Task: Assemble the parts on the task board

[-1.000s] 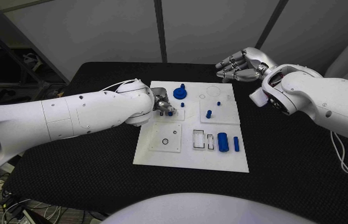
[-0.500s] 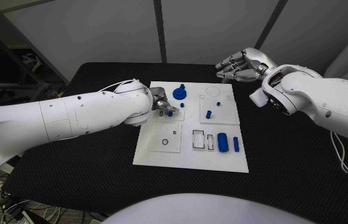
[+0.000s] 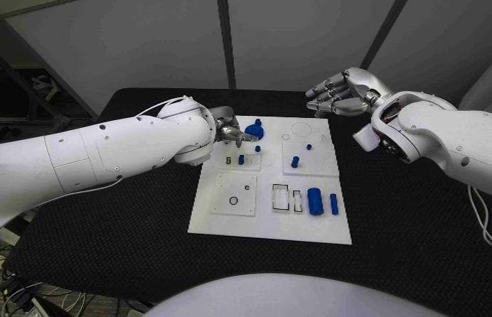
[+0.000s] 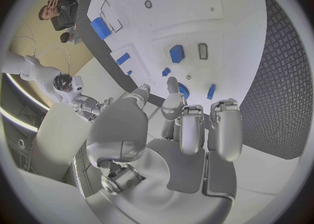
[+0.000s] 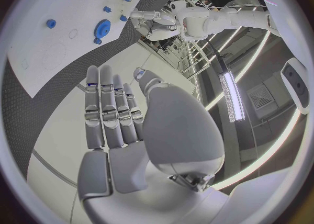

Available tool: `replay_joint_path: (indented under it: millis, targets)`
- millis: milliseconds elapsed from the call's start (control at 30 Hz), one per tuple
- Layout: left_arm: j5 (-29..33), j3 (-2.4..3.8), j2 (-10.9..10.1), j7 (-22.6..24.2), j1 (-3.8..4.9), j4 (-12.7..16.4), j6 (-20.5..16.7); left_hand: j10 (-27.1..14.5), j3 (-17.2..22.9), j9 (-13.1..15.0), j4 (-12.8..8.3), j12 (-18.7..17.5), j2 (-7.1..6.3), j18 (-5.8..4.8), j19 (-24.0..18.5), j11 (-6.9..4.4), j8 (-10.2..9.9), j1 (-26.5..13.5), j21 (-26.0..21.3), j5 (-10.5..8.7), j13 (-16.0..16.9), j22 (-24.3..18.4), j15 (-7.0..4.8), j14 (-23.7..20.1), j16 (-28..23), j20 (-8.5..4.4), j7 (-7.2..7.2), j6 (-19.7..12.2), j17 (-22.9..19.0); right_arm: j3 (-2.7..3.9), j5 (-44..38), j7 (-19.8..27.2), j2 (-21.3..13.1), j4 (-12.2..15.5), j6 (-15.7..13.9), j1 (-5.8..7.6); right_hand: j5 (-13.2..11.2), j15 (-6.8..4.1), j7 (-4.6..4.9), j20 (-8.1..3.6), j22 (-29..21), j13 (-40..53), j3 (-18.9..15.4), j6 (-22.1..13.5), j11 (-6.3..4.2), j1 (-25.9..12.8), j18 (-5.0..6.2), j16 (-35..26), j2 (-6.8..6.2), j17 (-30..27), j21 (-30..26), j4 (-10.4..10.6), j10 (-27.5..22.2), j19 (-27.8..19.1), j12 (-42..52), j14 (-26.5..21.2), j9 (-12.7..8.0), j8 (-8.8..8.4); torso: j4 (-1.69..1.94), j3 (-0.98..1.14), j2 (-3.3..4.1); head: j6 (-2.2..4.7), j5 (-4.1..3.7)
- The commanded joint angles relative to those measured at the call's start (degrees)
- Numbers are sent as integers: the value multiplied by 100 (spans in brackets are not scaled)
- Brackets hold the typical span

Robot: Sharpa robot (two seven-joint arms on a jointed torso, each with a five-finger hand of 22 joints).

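Note:
The white task board (image 3: 269,221) lies in the middle of the table. On its far part sit a blue gear (image 3: 254,130), a short blue peg (image 3: 241,159) standing beside a small slot, and another peg (image 3: 295,161). A blue cylinder (image 3: 315,200) and a thin blue bar (image 3: 334,203) lie near its right edge. My left hand (image 3: 231,133) hovers just left of the gear with its fingers (image 4: 221,127) apart, holding nothing; below them I see the short peg (image 4: 177,54). My right hand (image 3: 341,93) hangs past the board's far right corner, empty, fingers (image 5: 111,111) loosely extended.
The black table (image 3: 123,232) surrounds the board. A raised white square plate (image 3: 236,192) with a small ring hole sits on the board's near left. Rectangular slots (image 3: 281,197) lie beside the cylinder. A round recess (image 3: 301,127) marks the far right of the board.
My left hand has drawn back from the short blue peg toward the far side, beside the gear. The peg now stands alone. My right hand has not moved.

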Motion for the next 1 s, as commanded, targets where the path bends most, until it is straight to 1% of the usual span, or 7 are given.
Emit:
replay_joint_path:
  millis: [33,133,233,433,567,667,1000]
  targets:
    - [-5,108,-64,10,14,59,243,-74,-78,2,9,-57,15,-250,252,15,24,105,-46,1,-51,722,-13,554,-14,-45,17,-59,1401,2,-8,30,2,-11,6,13,37,26,28,-11,-5,-8,-31,8,4,-63,17,-20,11,-5,-20,-6,-41,39,-3,7,2,13,2,8,-4,3,9]
    - [1,221,-112,-7,44,50,499,-182,-209,-25,13,-203,44,-226,200,42,-21,255,-132,2,-204,615,7,553,-20,-28,49,-127,1398,2,-8,30,4,-19,7,13,37,26,28,-11,-5,-8,-31,8,4,-63,17,-20,11,-5,-20,-6,-41,39,-3,7,2,13,0,5,-1,18,6]
    - [12,287,-105,-11,112,-86,745,-397,-337,-123,-2,-499,99,-193,130,102,-165,473,-253,10,-508,467,53,550,-29,7,124,-286,1391,2,-8,31,9,-30,8,12,37,26,28,-11,-5,-8,-31,8,4,-63,17,-20,11,-5,-20,-6,-41,39,-3,7,2,13,6,2,-1,40,-6]
    - [92,335,221,85,272,-905,1087,-756,-623,-600,39,-943,216,-161,63,294,-680,790,-381,18,-985,332,216,540,-59,140,335,-606,1371,2,-8,34,35,-52,9,12,37,26,28,-11,-5,-8,-31,8,4,-63,17,-20,11,-5,-20,-6,-41,39,-3,7,2,13,-2,7,-4,84,5]
    - [112,340,470,143,312,-1434,1301,-779,-731,-723,75,-959,235,-157,57,311,-764,833,-396,16,-1025,320,229,537,-69,170,364,-595,1363,1,-8,36,50,-56,10,12,37,26,28,-11,-5,-8,-31,8,4,-63,17,-20,11,-5,-20,-6,-41,39,-3,7,2,13,-18,-2,15,101,18]
    - [86,306,626,165,326,-1759,1413,-773,-827,-815,114,-936,269,-156,60,316,-800,873,-397,14,-1025,326,236,536,-71,184,366,-537,1362,1,-8,36,53,-59,9,12,38,27,28,-11,-7,-9,-32,8,4,-64,17,-21,12,-5,-22,-5,-41,39,-3,7,2,13,-3,0,4,81,1]
    - [-70,196,927,186,301,-2444,1622,-785,-959,-882,169,-926,362,-154,61,284,-723,963,-404,22,-1057,329,216,534,-77,176,321,-340,1359,1,-8,40,80,-67,18,11,47,26,28,-9,-15,-12,-32,5,4,-66,19,-28,22,-7,-35,0,-43,44,-1,10,2,13,4,2,5,52,18]
